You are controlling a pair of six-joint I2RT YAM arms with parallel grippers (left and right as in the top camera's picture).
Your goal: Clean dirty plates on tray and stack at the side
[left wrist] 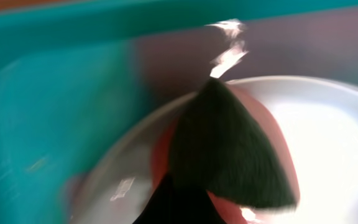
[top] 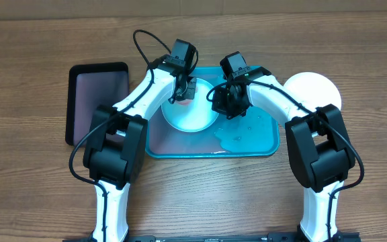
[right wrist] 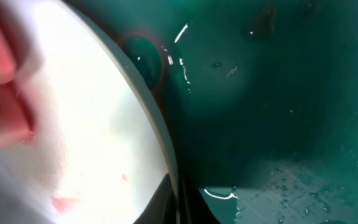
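My left claw [top: 180, 94] pinches a red-green sponge [left wrist: 229, 155], scrubbing the round white plastic plate [top: 190, 119] my right claw [top: 228, 107] pinches; red smears [right wrist: 64, 202] next.

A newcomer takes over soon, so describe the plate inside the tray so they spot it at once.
Find the big turquoise tray mid-table. In its left half lies a round white plate. Unlike the white plate out on the wood to the right, it sits inside the tray, under a sponge.
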